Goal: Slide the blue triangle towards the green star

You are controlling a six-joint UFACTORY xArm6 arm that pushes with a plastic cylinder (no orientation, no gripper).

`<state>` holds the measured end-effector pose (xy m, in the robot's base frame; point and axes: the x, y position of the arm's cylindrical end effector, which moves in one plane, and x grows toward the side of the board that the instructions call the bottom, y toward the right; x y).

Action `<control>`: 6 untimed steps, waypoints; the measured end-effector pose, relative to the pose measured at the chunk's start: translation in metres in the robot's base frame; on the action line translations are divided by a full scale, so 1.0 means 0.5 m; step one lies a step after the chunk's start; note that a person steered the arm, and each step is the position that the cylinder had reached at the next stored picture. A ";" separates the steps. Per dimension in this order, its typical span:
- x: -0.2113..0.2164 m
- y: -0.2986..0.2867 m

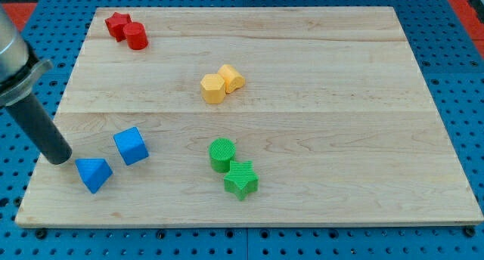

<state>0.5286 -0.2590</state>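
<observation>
Triangle [94, 174], blue, sits near the board's [302, 101] lower-left corner, with a blue cube [131, 146] just up-right of it and the green star [241, 180] well off to its right, touching a green cylinder [222, 154]. My tip [57, 159], a bare rod with nothing to open or close, stands just left of the triangle. Likely light, rigid and slippery; push its left face squarely or it may spin.

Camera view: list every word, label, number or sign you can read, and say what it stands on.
None. No readable text shows on the wooden board, the blue triangle, the green star, the other blocks, or the dark rod ending in my tip, which sits just left of the blue triangle.
</observation>
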 end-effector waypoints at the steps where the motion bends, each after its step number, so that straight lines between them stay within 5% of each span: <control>1: 0.020 -0.001; 3: 0.046 0.068; 4: 0.064 -0.002; 6: 0.088 0.236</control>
